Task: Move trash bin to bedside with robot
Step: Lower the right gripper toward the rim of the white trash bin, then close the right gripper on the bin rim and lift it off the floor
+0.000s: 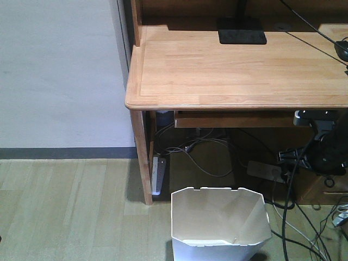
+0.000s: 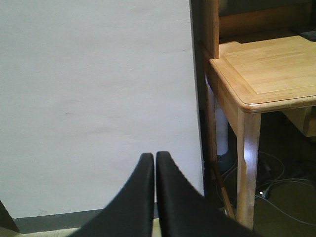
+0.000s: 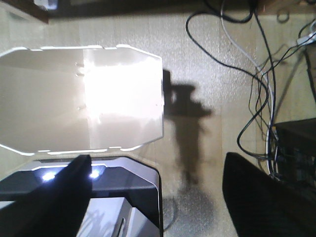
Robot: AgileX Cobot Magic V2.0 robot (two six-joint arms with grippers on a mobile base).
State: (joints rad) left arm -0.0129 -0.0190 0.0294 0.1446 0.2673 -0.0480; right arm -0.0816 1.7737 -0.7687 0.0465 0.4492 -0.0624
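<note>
The white trash bin (image 1: 217, 217) stands on the floor in front of the wooden desk, its cream inside showing. From above, the right wrist view has the trash bin (image 3: 49, 98) at upper left, glaring with light. My right gripper (image 3: 158, 160) hangs open over the floor just right of the bin, fingers wide apart and holding nothing. Its left finger (image 3: 69, 197) overlaps my own glossy base. My left gripper (image 2: 154, 155) is shut on nothing and points at a white wall. The bedside is out of view.
A wooden desk (image 1: 239, 65) with a black monitor stand (image 1: 242, 31) rises behind the bin. A power strip (image 1: 158, 174) and tangled cables (image 3: 256, 98) lie beneath and to the right. The desk leg (image 2: 247, 163) stands right of my left gripper.
</note>
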